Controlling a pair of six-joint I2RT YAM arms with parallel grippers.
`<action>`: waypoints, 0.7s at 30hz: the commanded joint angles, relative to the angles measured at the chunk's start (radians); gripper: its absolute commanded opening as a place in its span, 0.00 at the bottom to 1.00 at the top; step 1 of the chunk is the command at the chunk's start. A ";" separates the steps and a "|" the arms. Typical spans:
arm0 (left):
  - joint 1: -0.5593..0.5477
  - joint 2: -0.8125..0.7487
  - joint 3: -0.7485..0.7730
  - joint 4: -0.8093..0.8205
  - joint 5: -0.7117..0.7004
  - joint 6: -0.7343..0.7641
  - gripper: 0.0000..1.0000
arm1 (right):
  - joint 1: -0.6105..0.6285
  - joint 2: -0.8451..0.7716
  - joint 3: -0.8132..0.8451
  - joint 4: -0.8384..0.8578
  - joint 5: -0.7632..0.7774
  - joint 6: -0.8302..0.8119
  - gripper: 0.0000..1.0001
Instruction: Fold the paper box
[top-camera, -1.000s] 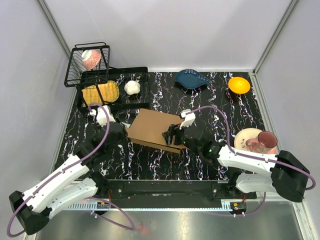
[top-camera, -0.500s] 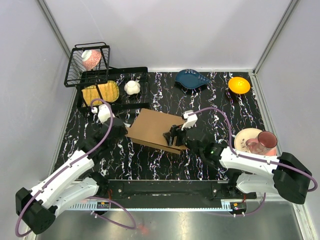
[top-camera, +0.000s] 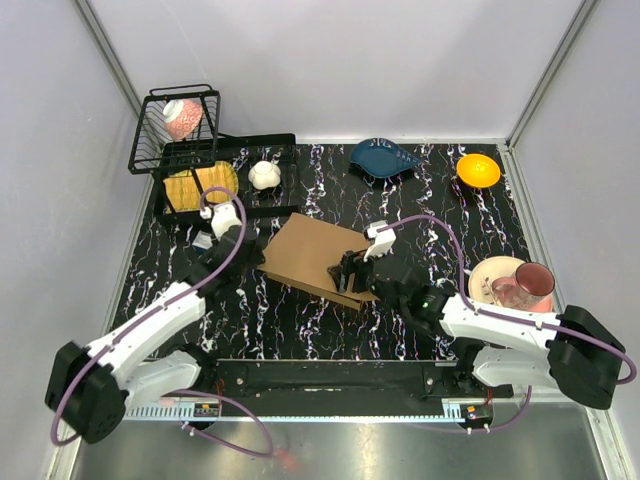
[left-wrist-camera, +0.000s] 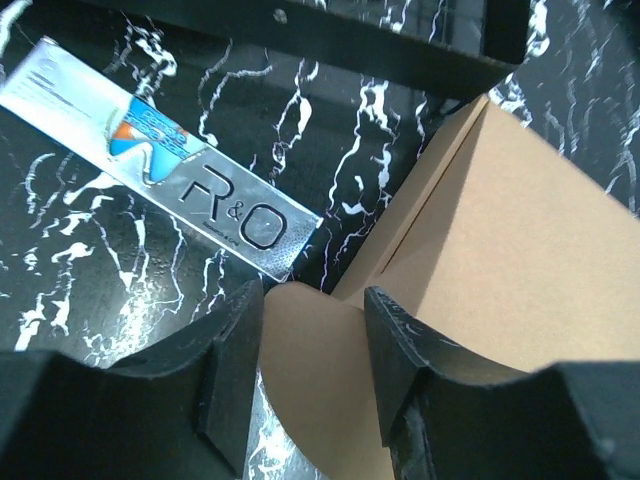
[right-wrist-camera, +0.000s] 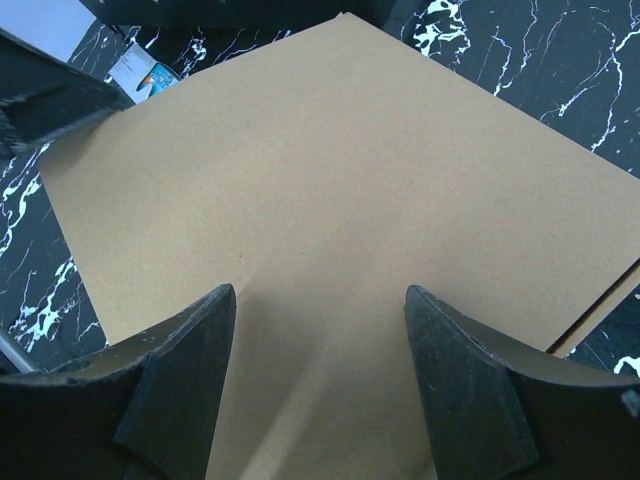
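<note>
The paper box (top-camera: 312, 255) lies at the centre of the overhead frame on the black marbled table (top-camera: 300, 325). Its broad brown top panel is down and appears closed, and one rounded flap (left-wrist-camera: 310, 410) projects loose at its left end. Your left gripper (left-wrist-camera: 313, 330) stands about half open with that flap in the gap between its fingers. The fingers straddle the flap's width and no clamp on it is evident. Your right gripper (right-wrist-camera: 320, 300) is spread wide above the lower right part of the top panel and holds nothing; whether its fingers bear on the cardboard cannot be told. The step in hand appears to be turning the loose flap in. Keep the right claw down on the panel as a brace so the box does not slide or lift, and push the flap along its crease, not across it. Note the silver packet (left-wrist-camera: 160, 165) lying just beside the box's left corner, with the black rack (top-camera: 240, 140) beyond it at upper left; keep clear of both.
</note>
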 joint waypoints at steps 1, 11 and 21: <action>0.003 0.124 -0.009 0.127 0.147 0.000 0.46 | 0.005 -0.013 -0.034 -0.155 0.002 -0.003 0.75; 0.003 0.117 -0.042 0.173 0.236 -0.036 0.44 | 0.005 -0.183 -0.089 -0.242 0.109 0.089 0.80; 0.003 0.075 -0.062 0.119 0.175 -0.042 0.44 | 0.005 -0.504 0.009 -0.574 0.313 0.242 0.85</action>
